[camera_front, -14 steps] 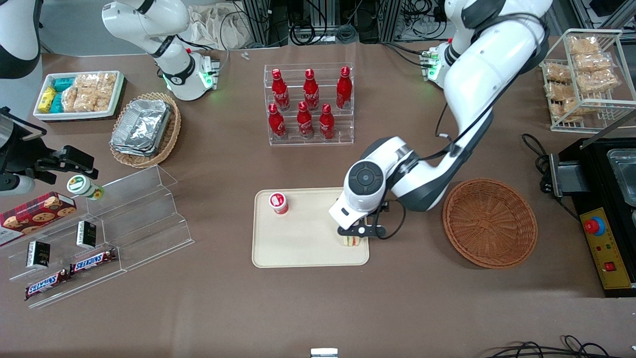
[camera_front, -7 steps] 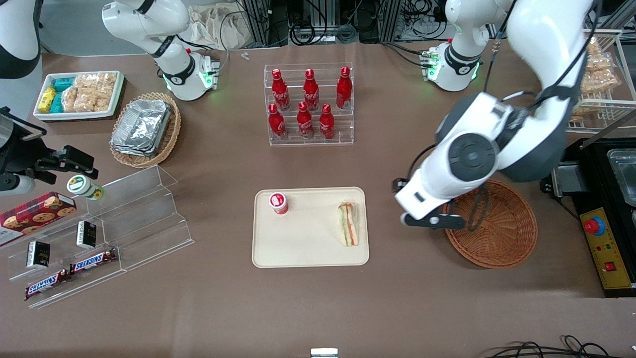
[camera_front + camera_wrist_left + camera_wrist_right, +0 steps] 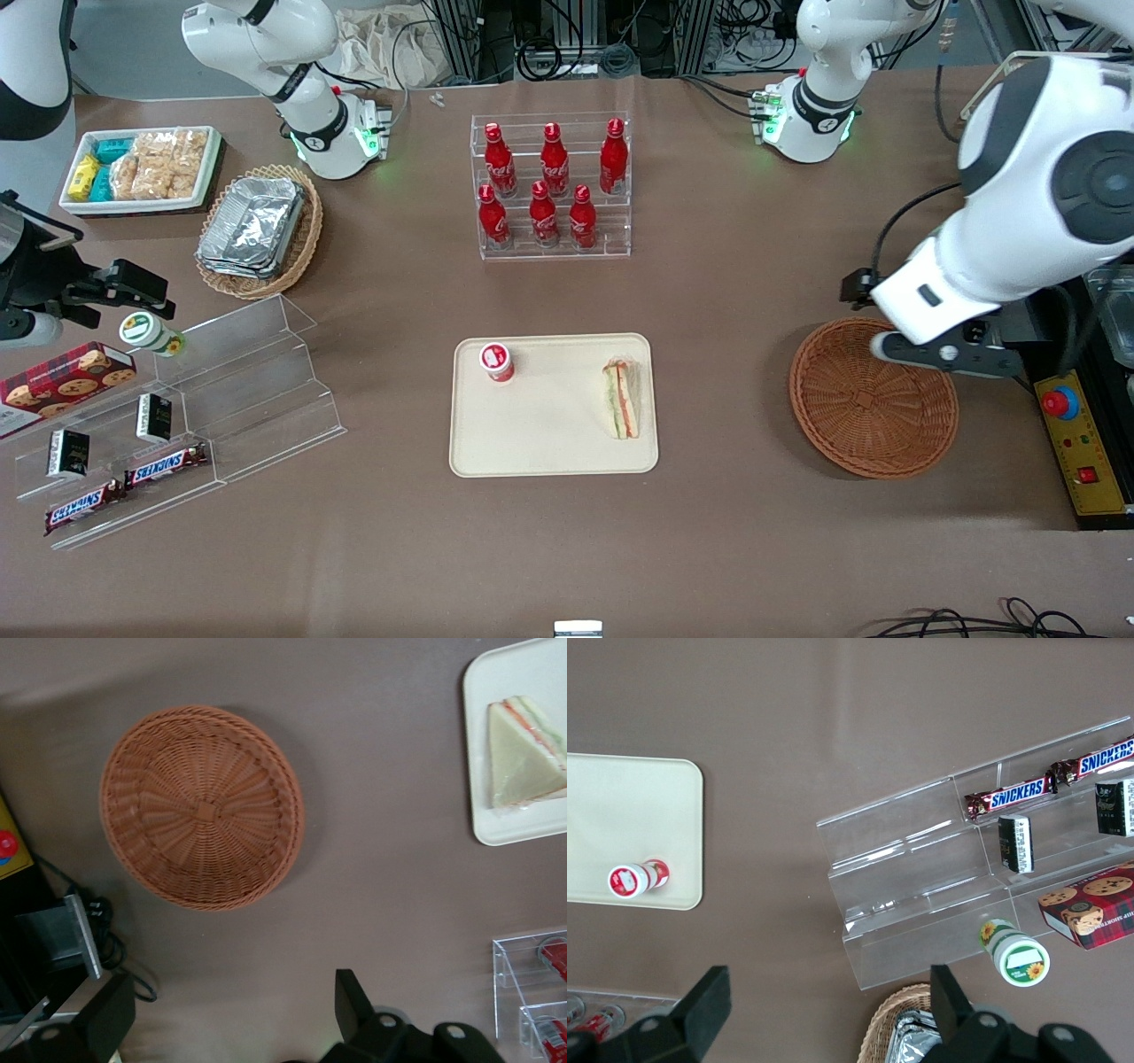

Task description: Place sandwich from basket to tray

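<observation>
Since a moment earlier, the left arm's gripper (image 3: pixel 943 356) had swung away from the flat cream rectangular tray (image 3: pixel 532 443) and hung over the rim of the round reddish-brown wicker basket (image 3: pixel 873 399), jaws apart and empty. The small triangular wrapped sandwich (image 3: pixel 622 399) lay on the tray, near the edge facing the basket. It looked light, soft and easily crushed, with slippery wrap; its 2 flat bread faces seemed best for holding. A small red-and-white cup (image 3: pixel 498 361) stood on the tray, well apart, blocking nothing.

tray (image 3: pixel 518 762): cut by frame edge in wrist view | gripper (image 3: pixel 941 353): fingers hidden under arm | basket (image 3: pixel 873 399): rim partly covered by gripper
</observation>
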Controlling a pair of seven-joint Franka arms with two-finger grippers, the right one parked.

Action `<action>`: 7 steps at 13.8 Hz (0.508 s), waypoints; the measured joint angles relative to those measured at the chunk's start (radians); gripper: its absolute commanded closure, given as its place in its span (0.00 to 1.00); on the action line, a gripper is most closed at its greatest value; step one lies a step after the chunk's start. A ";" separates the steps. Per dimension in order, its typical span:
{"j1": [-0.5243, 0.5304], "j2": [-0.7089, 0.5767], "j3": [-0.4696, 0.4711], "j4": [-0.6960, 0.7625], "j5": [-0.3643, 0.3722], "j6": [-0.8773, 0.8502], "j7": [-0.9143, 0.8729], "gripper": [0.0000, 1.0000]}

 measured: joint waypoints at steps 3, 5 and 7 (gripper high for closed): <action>0.029 -0.006 0.013 -0.001 -0.001 -0.003 0.001 0.00; 0.072 -0.010 0.017 -0.001 -0.025 -0.003 0.001 0.00; 0.129 -0.015 0.019 -0.001 -0.065 -0.003 0.007 0.00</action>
